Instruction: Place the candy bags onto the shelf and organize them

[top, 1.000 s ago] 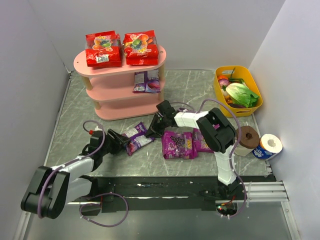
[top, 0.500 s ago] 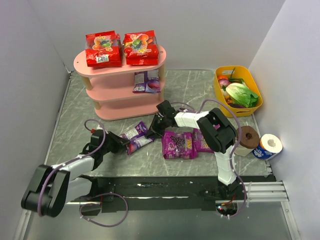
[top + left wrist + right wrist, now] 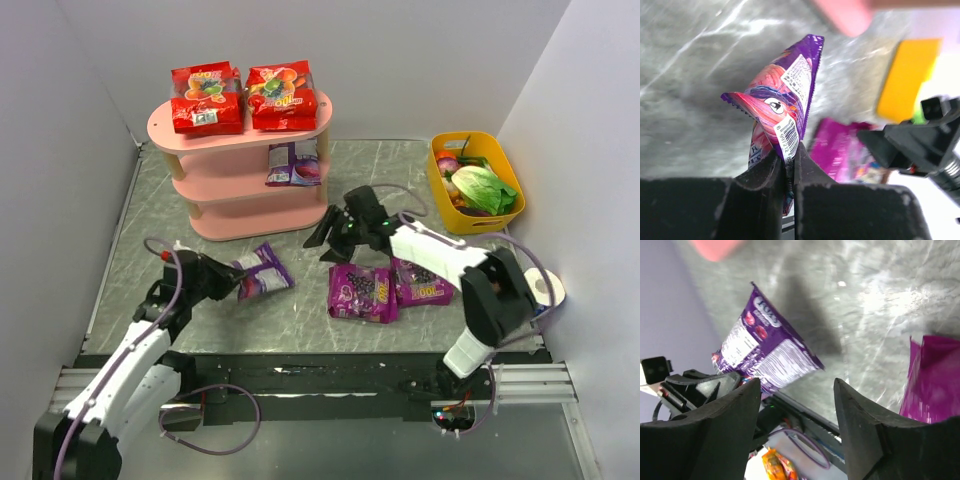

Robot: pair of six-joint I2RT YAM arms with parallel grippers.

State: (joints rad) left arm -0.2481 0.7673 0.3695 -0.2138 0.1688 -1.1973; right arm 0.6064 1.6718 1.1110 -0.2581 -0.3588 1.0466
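My left gripper (image 3: pixel 228 281) (image 3: pixel 789 154) is shut on the bottom edge of a blue-violet candy bag (image 3: pixel 263 271) (image 3: pixel 784 100), holding it just above the table in front of the shelf. To its right my right gripper (image 3: pixel 328 240) (image 3: pixel 797 385) stands open and empty, apart from that bag (image 3: pixel 767 351). Two magenta-purple grape bags (image 3: pixel 362 292) (image 3: pixel 422 282) lie flat on the table beside it. The pink shelf (image 3: pixel 225 195) carries two red bags (image 3: pixel 207 97) (image 3: pixel 281 95) on its top tier. Another blue-violet bag (image 3: pixel 295 163) sits on the middle tier.
A yellow tub (image 3: pixel 441 192) of vegetables stands at the back right. A brown roll (image 3: pixel 497 275) and a white paper roll (image 3: pixel 543 288) sit near the right wall. Grey walls close in both sides of the marble table (image 3: pixel 150 250).
The left gripper shut on the blue-violet bag and lifted it off the table. The right gripper let go of that bag, opened and pulled back to the right.
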